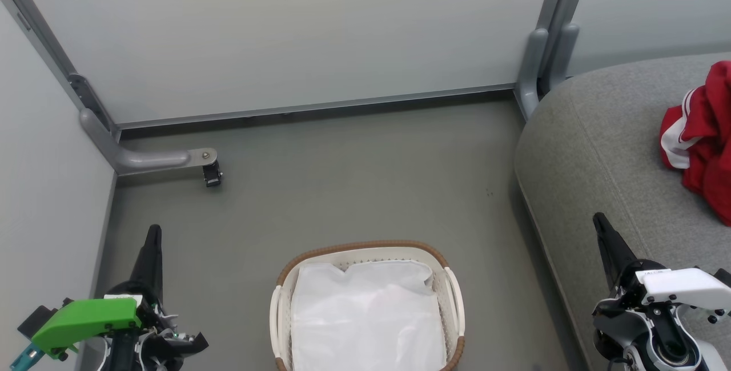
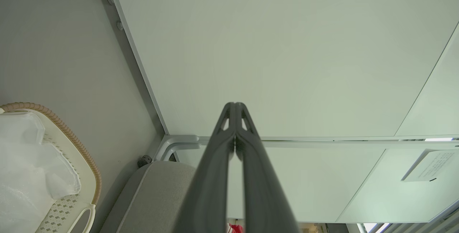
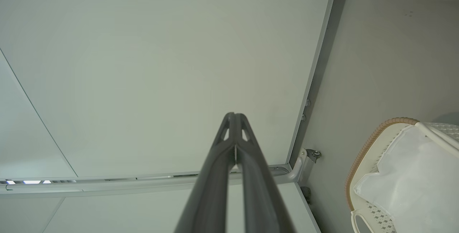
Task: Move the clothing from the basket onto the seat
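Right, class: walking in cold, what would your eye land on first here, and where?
The bright red clothing heaped on the grey seat at the right grabs the eye first. Next comes the white basket on the floor, bottom middle, with a white liner inside.

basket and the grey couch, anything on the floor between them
Nothing: the head view shows a bare strip of grey floor between the basket and the couch.
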Controlling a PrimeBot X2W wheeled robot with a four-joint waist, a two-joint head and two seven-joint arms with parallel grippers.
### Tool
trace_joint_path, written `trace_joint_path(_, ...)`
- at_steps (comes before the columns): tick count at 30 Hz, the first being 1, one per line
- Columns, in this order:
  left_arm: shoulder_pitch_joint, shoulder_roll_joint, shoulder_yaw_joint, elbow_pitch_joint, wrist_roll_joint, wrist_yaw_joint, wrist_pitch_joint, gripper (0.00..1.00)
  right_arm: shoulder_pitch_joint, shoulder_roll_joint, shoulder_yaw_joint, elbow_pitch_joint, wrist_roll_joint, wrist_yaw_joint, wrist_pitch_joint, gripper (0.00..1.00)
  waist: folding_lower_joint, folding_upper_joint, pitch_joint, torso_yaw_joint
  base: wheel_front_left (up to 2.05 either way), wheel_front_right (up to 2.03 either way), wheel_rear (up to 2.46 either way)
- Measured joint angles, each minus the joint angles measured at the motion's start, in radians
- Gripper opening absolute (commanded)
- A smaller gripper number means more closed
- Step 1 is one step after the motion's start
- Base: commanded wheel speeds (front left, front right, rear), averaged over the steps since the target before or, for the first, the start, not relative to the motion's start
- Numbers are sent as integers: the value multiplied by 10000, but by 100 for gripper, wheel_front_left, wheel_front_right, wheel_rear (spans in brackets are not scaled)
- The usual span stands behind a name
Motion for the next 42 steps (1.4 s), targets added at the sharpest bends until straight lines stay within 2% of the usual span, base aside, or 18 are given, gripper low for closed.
trace_joint_path(42,0,0,0,-2,0,0,0,0,1,0,0,-2,0,0,0,0,0,0,0,0,0,0,0)
